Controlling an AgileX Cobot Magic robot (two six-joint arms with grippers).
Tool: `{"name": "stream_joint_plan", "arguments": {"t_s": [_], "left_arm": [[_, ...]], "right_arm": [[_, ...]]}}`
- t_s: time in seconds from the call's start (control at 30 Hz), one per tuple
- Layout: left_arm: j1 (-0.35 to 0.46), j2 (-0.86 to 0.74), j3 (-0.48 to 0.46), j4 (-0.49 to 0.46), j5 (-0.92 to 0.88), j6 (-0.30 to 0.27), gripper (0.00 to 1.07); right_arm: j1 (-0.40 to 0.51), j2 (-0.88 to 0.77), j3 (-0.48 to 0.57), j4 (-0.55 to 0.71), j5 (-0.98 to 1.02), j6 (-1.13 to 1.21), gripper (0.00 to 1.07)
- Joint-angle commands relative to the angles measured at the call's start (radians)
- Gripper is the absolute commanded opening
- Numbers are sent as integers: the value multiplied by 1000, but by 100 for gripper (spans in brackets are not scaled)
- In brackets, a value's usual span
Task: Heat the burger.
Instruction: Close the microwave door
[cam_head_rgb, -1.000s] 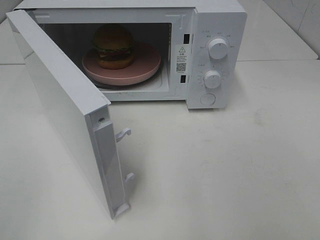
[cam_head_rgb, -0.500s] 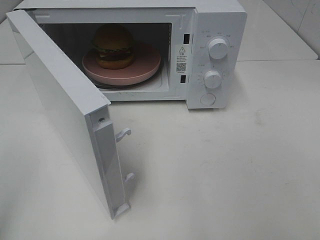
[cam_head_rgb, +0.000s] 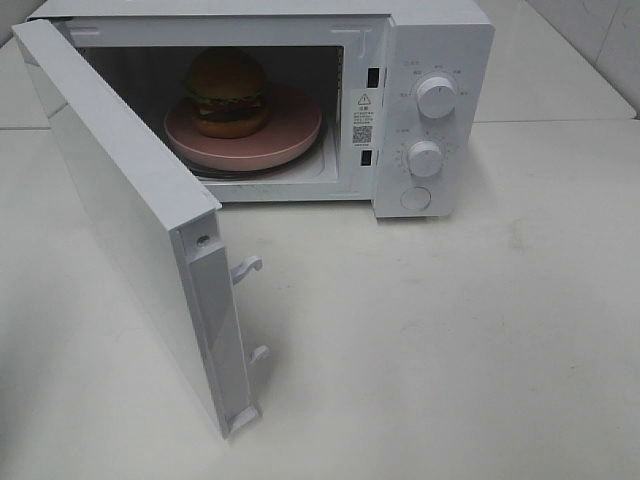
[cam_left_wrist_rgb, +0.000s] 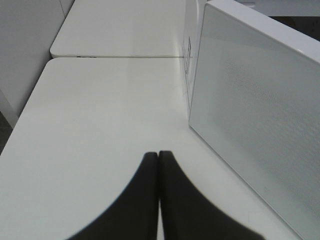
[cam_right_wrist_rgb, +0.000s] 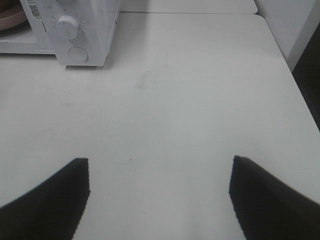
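Note:
The burger (cam_head_rgb: 227, 92), with a golden-brown bun, green lettuce and dark patty, sits on a round pink plate (cam_head_rgb: 290, 132) inside the white microwave (cam_head_rgb: 440, 40). The microwave door (cam_head_rgb: 130, 215) stands wide open, swung out to the left. Neither arm shows in the exterior high view. In the left wrist view my left gripper (cam_left_wrist_rgb: 158, 156) is shut with its black fingers pressed together, empty, over the white table beside the door's outer face (cam_left_wrist_rgb: 260, 110). In the right wrist view my right gripper (cam_right_wrist_rgb: 159, 165) is open and empty, above bare table, well away from the microwave's control panel (cam_right_wrist_rgb: 75, 35).
Two white dials (cam_head_rgb: 436, 97) (cam_head_rgb: 425, 158) and a round button (cam_head_rgb: 416, 198) sit on the microwave's right panel. Two latch hooks (cam_head_rgb: 246, 268) stick out of the door's edge. The table's right edge (cam_right_wrist_rgb: 290, 75) drops off beside a dark gap.
Nothing has moved in the exterior high view; the burger, plate and door stay where they were.

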Motion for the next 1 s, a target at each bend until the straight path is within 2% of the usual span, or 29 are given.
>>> {"name": "stream_joint_plan", "arguments": {"t_s": [0.03, 0.27, 0.3, 0.37, 0.4, 0.53, 0.7, 0.77, 1.0], "left_arm": [[1, 92, 1, -13, -150, 2, 0], [1, 210, 9, -16, -344, 2, 0], [1, 246, 33, -16, -445, 2, 0], [1, 262, 50, -16, -493, 2, 0], [1, 292, 83, -16, -581, -1, 0], [-14, 342, 122, -15, -668, -8, 0], [-84, 447, 162, 28, -802, -7, 0], [-139, 520, 169, 58, -873, -7, 0], [-206, 683, 169, 65, -1016, -9, 0]], "right_arm": [[-6, -29, 2, 4, -13, -14, 76], [-6, -29, 2, 4, -13, -14, 76], [-6, -29, 2, 4, -13, -14, 76], [-6, -29, 2, 4, -13, -14, 76], [-6, -29, 2, 4, -13, -14, 76], [-6, -29, 2, 4, -13, -14, 76], [-6, -29, 2, 4, -13, -14, 76], [-6, -29, 2, 4, -13, -14, 76], [-6, -29, 2, 4, -13, -14, 76]]}}
